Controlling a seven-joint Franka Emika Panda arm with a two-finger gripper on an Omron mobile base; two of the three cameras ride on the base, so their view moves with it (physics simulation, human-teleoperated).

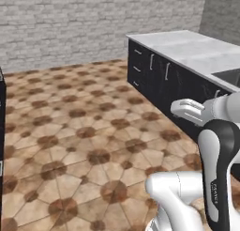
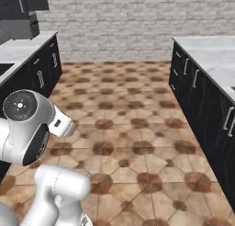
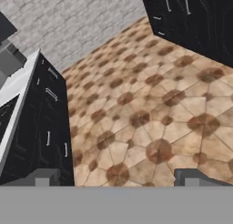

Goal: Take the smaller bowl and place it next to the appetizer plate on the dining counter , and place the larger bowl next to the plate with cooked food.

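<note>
**Open gripper, no bowl yet in front of the cameras**

Neither bowl, neither plate nor the dining island can be placed from these views; where they stand cannot be told. What lies ahead is a brown and tan patterned tile floor (image 2: 124, 128) running to a pale grey brick wall (image 1: 93, 23) at twelve o'clock.

The gripper (image 3: 116, 178) is spread wide and holds nothing; its two dark finger tips (image 3: 42, 177) rise well apart in the hand view, with bare floor between them.

At three o'clock in the right base view runs a white marble-topped surface (image 2: 211, 53) over black cabinets with metal handles (image 2: 197, 96); a matching run sits at nine o'clock (image 2: 27, 48).

The step in hand is, by my judgement, finding the smaller bowl. Doing it well means bringing the base round until a bowl comes into sight before any reach, and keeping the jaws open.

The white arm (image 1: 218, 145) is folded close over the base, elbow raised, hand level and looking forward and down across the floor.
</note>
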